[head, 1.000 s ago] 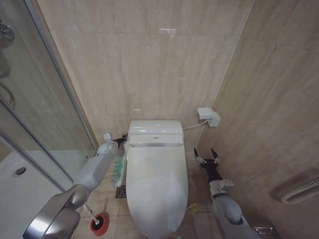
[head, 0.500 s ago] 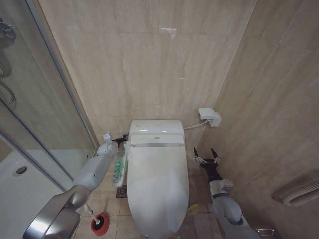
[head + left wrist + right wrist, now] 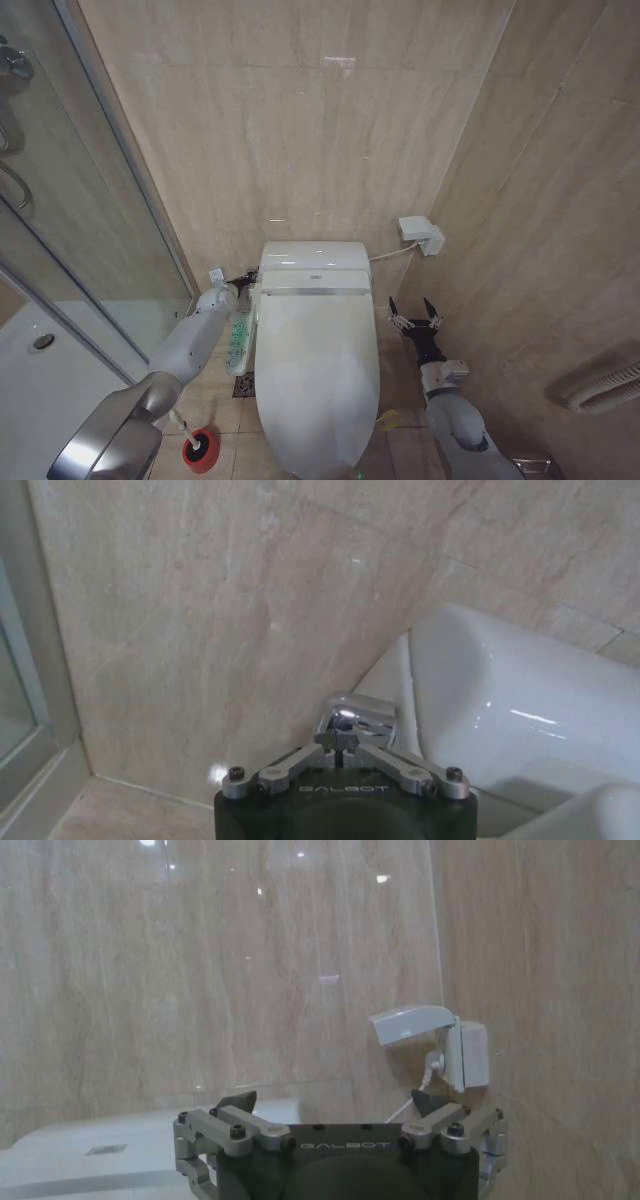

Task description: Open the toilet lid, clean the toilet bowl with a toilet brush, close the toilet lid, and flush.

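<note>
The toilet lid (image 3: 318, 370) lies closed, glossy white, hiding the inside of the toilet bowl. A green-yellow strap (image 3: 388, 418) hangs at its right edge. My left gripper (image 3: 243, 283) reaches to the rear left of the white seat unit (image 3: 312, 268). In the left wrist view the left gripper (image 3: 343, 741) is shut, its tips touching a chrome button (image 3: 354, 712) beside the unit. My right gripper (image 3: 414, 312) hovers open to the right of the toilet, holding nothing; it shows as the right gripper (image 3: 335, 1104) facing the wall. The toilet brush (image 3: 190, 432) stands in its red holder (image 3: 200, 450) on the floor at left.
A glass shower door (image 3: 100, 200) and white shower tray (image 3: 30, 380) bound the left side. A long button panel (image 3: 238, 335) lies along the toilet's left. A wall socket box (image 3: 420, 235) with a cable sits behind right. Tiled walls close in at back and right.
The whole picture has hardly shifted, so the camera stayed almost still. Both grippers, the lid and the brush stand as before.
</note>
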